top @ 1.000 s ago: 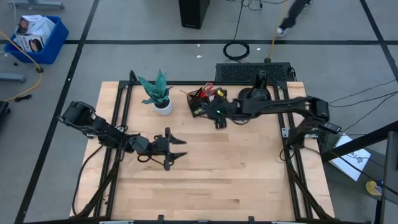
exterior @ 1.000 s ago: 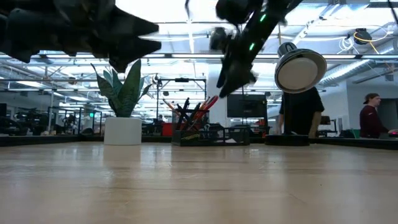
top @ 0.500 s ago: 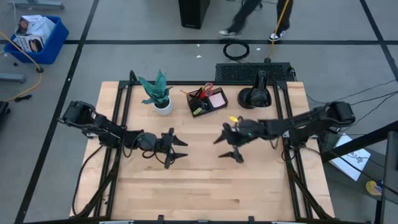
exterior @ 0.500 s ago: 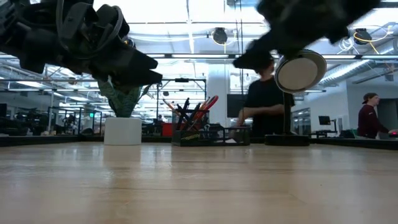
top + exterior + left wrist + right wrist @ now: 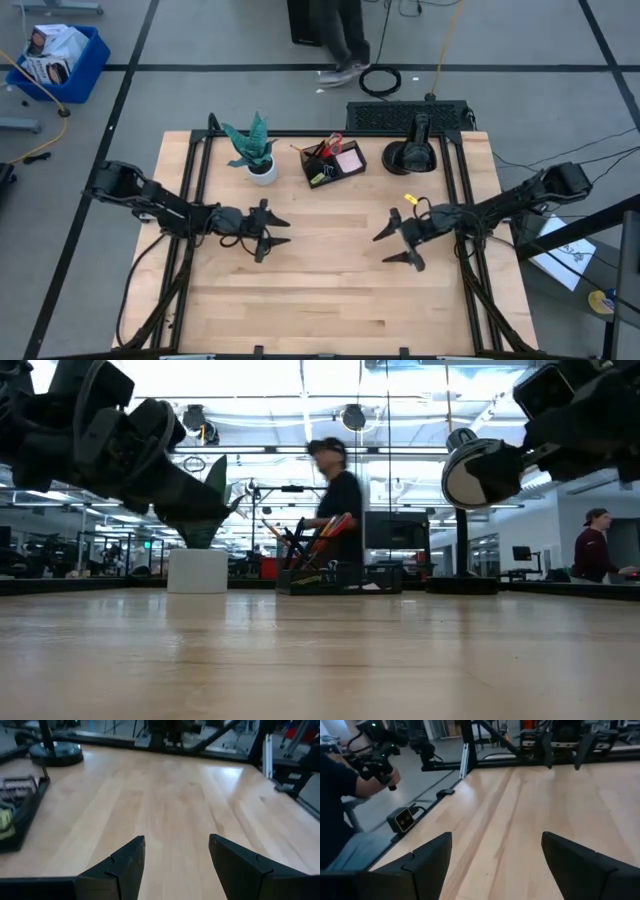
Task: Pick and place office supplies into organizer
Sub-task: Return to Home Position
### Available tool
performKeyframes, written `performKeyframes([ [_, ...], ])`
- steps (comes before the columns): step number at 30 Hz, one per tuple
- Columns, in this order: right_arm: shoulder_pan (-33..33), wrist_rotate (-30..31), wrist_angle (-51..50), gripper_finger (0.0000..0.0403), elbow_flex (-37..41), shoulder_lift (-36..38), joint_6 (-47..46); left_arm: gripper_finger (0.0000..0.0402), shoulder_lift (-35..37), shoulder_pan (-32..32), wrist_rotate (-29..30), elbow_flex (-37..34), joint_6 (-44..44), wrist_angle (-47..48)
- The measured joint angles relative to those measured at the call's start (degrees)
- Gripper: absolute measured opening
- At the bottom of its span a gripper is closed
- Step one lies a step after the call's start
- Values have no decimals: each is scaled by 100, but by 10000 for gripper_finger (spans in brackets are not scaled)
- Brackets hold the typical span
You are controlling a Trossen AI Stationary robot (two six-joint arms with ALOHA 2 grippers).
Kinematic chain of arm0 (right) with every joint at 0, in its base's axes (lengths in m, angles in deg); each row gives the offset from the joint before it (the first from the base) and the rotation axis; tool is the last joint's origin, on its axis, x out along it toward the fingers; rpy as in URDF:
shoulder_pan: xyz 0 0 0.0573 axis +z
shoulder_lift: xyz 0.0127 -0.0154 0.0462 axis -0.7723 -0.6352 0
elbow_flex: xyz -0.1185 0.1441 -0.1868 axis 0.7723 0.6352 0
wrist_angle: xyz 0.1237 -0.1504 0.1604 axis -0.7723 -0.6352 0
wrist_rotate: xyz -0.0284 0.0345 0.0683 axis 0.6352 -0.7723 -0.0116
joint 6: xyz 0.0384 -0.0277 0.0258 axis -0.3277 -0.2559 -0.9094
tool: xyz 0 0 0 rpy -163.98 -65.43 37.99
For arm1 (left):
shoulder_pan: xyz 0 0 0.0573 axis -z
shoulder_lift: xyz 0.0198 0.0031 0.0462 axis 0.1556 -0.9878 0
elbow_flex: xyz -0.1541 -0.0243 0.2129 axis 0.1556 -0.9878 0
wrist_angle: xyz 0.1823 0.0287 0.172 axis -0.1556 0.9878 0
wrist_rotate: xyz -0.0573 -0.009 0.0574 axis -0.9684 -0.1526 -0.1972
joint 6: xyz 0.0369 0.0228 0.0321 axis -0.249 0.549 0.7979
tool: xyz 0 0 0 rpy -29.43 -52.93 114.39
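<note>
**Two pincers open, both empty**

I see the left gripper (image 5: 276, 229) and right gripper (image 5: 389, 247) spread wide, well apart over the light wooden table (image 5: 330, 295). Beyond them, the small dark rectangular organizer (image 5: 322, 172) holds red-handled scissors (image 5: 331, 143) and a pink sticky-note pad (image 5: 349, 160).

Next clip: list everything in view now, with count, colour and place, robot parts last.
table: one, light wood
organizer: one, dark, table's far edge
scissors: one pair, red handles, in the organizer
pens: several, black, in the organizer
sticky notes: one pad, pink, in the organizer
plant: one, teal in a white pot, left of the organizer
domed object: one, black, right of the organizer
bin: one, blue, on the floor off the far left corner
person: one, dark clothes, mid-stride beyond the far edge
second person: one, maroon top, far back in the room
left gripper: jaws open, empty, over the table's left half
right gripper: jaws open, empty, over the right half
</note>
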Motion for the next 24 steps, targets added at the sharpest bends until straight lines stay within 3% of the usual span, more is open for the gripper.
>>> performKeyframes([
  [12,-134,311,581,295,952,949,209,225,1473,2,299,-988,-79,-33],
  [24,-293,259,-282,295,916,1861,159,225,2684,2,284,-1067,164,483],
])
